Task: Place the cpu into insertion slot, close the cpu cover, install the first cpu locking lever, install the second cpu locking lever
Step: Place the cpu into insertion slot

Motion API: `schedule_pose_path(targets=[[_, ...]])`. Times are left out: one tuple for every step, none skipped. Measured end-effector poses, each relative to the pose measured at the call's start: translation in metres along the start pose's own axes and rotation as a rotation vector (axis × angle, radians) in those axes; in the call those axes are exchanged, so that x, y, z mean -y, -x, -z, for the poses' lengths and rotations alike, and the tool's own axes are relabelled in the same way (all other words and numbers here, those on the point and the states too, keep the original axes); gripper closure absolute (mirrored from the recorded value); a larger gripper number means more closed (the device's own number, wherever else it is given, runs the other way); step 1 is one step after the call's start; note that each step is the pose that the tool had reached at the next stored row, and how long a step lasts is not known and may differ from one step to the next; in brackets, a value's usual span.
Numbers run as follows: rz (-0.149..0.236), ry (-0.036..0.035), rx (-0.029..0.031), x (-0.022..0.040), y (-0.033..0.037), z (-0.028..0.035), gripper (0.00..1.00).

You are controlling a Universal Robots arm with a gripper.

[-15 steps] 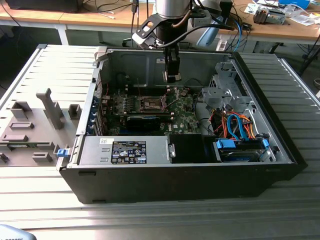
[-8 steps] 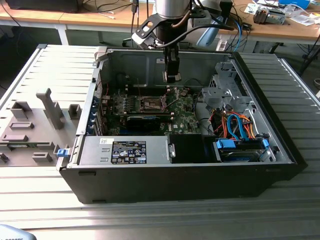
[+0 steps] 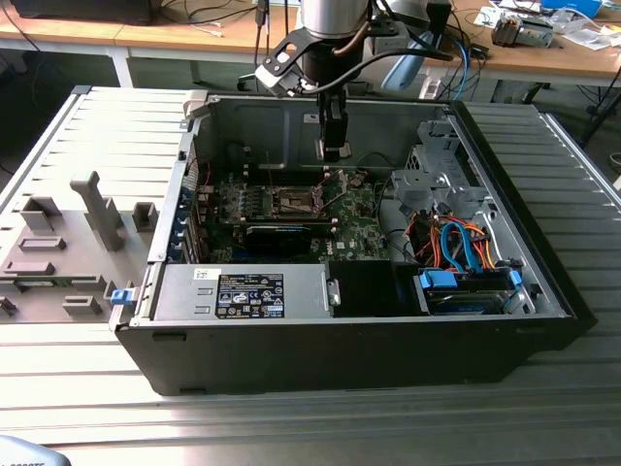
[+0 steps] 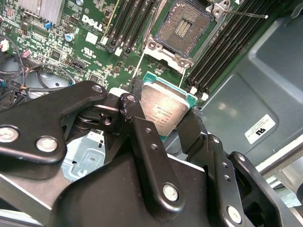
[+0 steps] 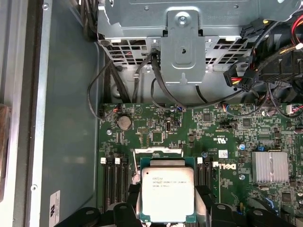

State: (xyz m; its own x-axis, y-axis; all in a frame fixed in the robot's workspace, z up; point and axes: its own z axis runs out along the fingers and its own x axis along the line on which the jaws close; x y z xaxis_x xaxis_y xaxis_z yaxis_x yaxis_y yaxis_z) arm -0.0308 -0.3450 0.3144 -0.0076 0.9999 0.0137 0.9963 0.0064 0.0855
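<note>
Second wrist view: my pincer (image 4: pixel 162 118) is clamped on the cpu (image 4: pixel 164 106), one finger on each of two opposite edges (printed metal top faces the camera). The cpu hangs above the motherboard (image 4: pixel 94 42), apart from the slot (image 4: pixel 182 26), whose contacts lie exposed.

- The cpu (image 4: pixel 163 111), a flat square with a silvery-grey top and green edging, sits tilted and clamped in the gripper (image 4: pixel 161 118), well apart from the socket.
- The insertion slot (image 4: pixel 182 26) is a dark, bare square recess with a metal rim.
- The cpu cover (image 4: pixel 165 53) seems swung open at the slot's edge.
</note>
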Motion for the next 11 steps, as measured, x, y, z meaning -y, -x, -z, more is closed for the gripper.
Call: schedule_pose_path(targets=[[0.000,0.0000,0.0000,0.0000,0.0000,-0.0001,0.46],[0.000,0.0000,0.0000,0.0000,0.0000,-0.0002,0.46],[0.000,0.0000,0.0000,0.0000,0.0000,-0.0004,0.46],[0.000,0.0000,0.0000,0.0001,0.0000,-0.0005,0.46],[0.000,0.0001,-0.0001,0.0001,0.0000,-0.0008,0.46],[0.000,0.0000,0.0000,0.0001,0.0000,-0.0011,0.46],[0.000,0.0000,0.0000,0.0001,0.0000,-0.0013,0.46],[0.000,0.0000,-0.0001,0.0001,0.0000,-0.0015,0.46],[0.000,0.0001,-0.0001,0.0002,0.0000,-0.0017,0.46],[0.000,0.0000,-0.0001,0.0002,0.0000,-0.0019,0.46],[0.000,0.0000,-0.0001,0.0002,0.0000,-0.0021,0.46]])
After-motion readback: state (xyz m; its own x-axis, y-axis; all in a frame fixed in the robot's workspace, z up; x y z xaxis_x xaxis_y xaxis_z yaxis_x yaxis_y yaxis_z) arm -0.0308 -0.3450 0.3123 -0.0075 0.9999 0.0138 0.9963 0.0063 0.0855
